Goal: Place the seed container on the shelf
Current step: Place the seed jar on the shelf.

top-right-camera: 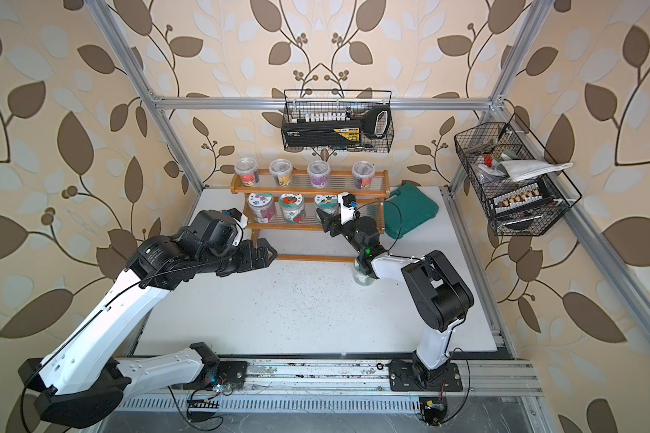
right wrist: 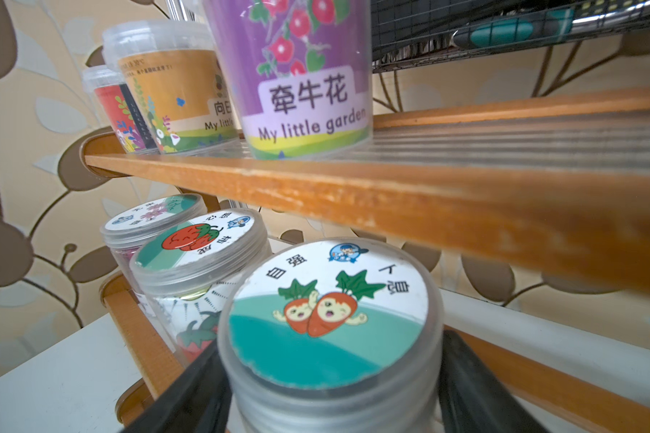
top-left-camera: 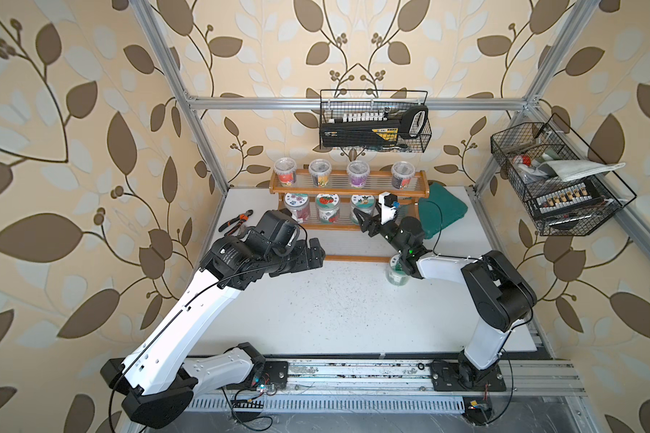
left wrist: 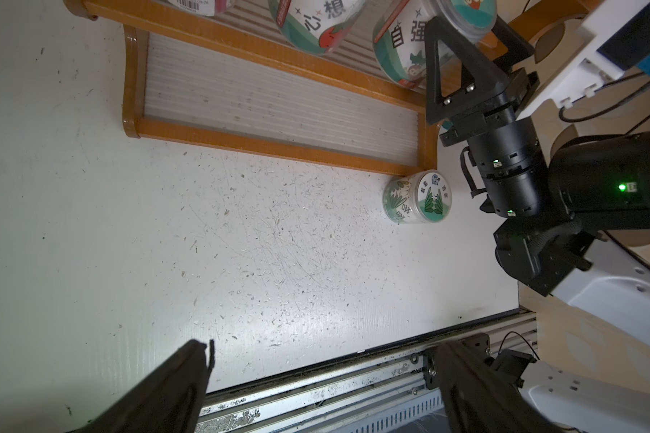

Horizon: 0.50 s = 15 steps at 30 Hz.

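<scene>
leaf wallpaper (top-left-camera: 72,112) rings the scuffed white table (top-left-camera: 316,307); right hand (left wrist: 466,33) clamps carrot-lid jar (right wrist: 327,311), left hand (left wrist: 323,345) wide apart

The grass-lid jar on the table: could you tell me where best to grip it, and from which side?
I'd take the grass-lid jar by its round side wall near the top, fingers on opposite sides. It stands upright close by the shelf corner, so come from the open table side.
</scene>
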Tool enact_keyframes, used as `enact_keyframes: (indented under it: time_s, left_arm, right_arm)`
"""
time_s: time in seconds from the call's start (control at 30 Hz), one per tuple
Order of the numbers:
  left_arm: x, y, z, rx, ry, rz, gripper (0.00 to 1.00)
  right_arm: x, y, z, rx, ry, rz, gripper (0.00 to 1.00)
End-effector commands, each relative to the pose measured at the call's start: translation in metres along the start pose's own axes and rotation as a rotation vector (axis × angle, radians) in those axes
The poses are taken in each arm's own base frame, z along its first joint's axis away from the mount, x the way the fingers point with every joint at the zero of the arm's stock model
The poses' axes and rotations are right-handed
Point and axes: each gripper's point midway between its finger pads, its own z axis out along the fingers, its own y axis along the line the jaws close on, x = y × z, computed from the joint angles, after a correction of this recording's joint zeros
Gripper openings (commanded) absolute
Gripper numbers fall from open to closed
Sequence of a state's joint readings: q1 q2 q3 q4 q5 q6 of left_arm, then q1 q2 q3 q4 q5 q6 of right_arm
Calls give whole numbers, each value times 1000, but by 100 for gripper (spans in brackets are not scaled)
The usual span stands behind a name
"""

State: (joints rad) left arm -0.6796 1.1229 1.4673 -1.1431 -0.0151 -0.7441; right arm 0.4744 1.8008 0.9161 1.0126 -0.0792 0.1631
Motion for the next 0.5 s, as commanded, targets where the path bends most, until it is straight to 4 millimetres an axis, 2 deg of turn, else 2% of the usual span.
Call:
enact_keyframes:
  time_s: [0.0, 0.17, 0.37, 0.47]
  left_arm:
    - [-2, -2, -4, 17, -3, 11, 98]
    - [-1, -1, -4, 21, -3, 7, 98]
    - [1, -1, -4, 27, 0, 1, 98]
    - [1, -1, -4, 29, 0, -5, 98]
  right_arm:
    - [-12, 3, 6, -21, -39, -12, 66]
    - [-13, 2, 2, -17, -43, -12, 88]
    - [-16, 1, -6, -7, -40, -12, 98]
    - [-19, 2, -11, -4, -43, -5, 98]
